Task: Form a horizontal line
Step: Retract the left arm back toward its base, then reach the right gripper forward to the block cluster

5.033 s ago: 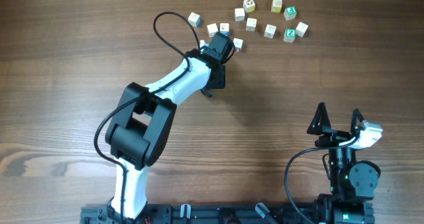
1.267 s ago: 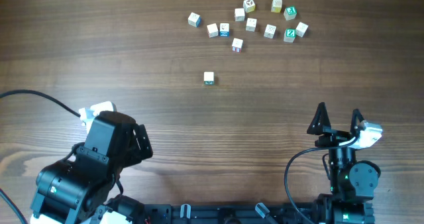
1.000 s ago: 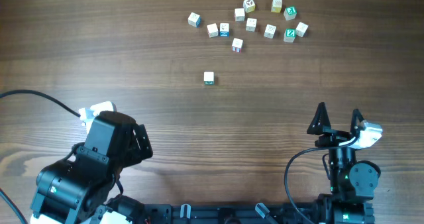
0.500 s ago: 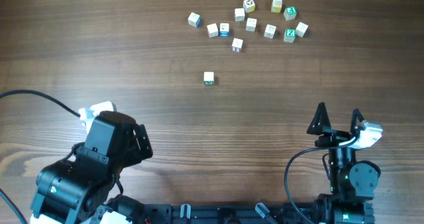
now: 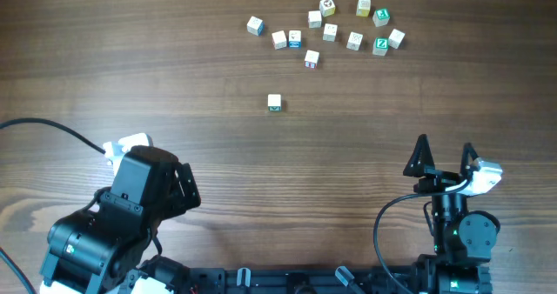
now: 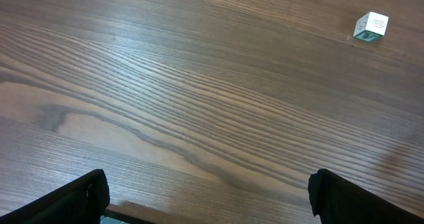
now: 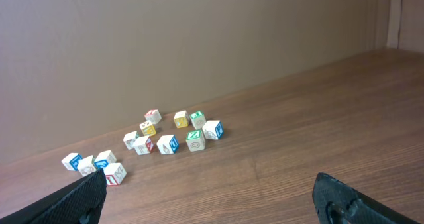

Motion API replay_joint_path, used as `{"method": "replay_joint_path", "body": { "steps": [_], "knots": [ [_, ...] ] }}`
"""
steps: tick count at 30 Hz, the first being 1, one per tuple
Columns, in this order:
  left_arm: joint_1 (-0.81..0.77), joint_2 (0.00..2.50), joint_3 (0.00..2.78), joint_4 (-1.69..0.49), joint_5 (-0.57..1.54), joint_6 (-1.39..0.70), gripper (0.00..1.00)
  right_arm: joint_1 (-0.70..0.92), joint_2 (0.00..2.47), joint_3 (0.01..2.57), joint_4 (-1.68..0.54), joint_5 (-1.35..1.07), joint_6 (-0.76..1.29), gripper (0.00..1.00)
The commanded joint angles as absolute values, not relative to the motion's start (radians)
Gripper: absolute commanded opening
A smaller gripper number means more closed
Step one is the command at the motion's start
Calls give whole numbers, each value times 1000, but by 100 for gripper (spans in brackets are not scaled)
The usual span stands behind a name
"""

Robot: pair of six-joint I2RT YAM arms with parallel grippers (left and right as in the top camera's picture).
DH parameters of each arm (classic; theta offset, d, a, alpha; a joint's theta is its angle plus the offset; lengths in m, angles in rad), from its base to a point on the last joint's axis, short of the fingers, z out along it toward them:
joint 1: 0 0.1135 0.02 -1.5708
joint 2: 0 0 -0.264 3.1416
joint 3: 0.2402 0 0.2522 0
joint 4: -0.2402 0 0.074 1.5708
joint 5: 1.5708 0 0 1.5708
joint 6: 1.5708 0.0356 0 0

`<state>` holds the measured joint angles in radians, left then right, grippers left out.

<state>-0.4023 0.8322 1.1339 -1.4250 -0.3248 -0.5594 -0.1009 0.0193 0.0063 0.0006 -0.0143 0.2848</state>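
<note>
No horizontal line of cubes shows in any view. One small white cube with a green face (image 5: 274, 103) lies alone near the table's middle; it sits far right in the left wrist view (image 6: 370, 27). Several loose letter cubes (image 5: 330, 32) are scattered at the back, and the right wrist view shows them in the distance (image 7: 172, 139). My left gripper (image 6: 212, 209) is open over bare wood, far short of the lone cube. At the front right, my right gripper (image 5: 445, 150) points toward the back, open and empty (image 7: 212, 204).
The folded left arm (image 5: 130, 211) fills the front left corner, with its black cable (image 5: 52, 130) looping off to the left edge. A brown wall (image 7: 199, 45) rises behind the scattered cubes. Wood tabletop (image 5: 365, 111) lies between both grippers and the cubes.
Five seconds ago the left arm reached out to the cubes; it has since folded back to the front left, and one cube lies apart in the middle. Nothing moved in the last second.
</note>
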Motion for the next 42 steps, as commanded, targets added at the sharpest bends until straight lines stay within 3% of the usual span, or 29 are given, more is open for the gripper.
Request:
{"method": "replay_joint_path", "body": {
  "steps": [1, 22, 25, 29, 30, 33, 38, 42],
  "knots": [
    [-394, 830, 1129, -1423, -342, -570, 100, -97, 14, 5, 6, -4, 292, 100],
    [-394, 830, 1129, -1423, -342, -570, 100, -97, 14, 5, 13, -22, 323, 100],
    [-394, 830, 1130, -1423, -342, -570, 100, -97, 15, 6, 9, -135, 572, 100],
    [-394, 830, 1129, -1423, -342, -570, 100, -98, 15, 6, 46, -181, 1105, 100],
    [-394, 830, 1129, -1423, -342, -570, 100, -97, 16, 6, 68, -201, 1102, 100],
    [-394, 830, 1129, -1423, -342, -570, 100, -97, 16, 21, 154, -368, 822, 99],
    [-394, 830, 1129, -1423, -342, -570, 100, -97, 65, 145, -89, -390, 680, 99],
    [-394, 830, 1129, -1423, -342, -570, 100, -97, 191, 280, -160, -389, 558, 99]
  ]
}}
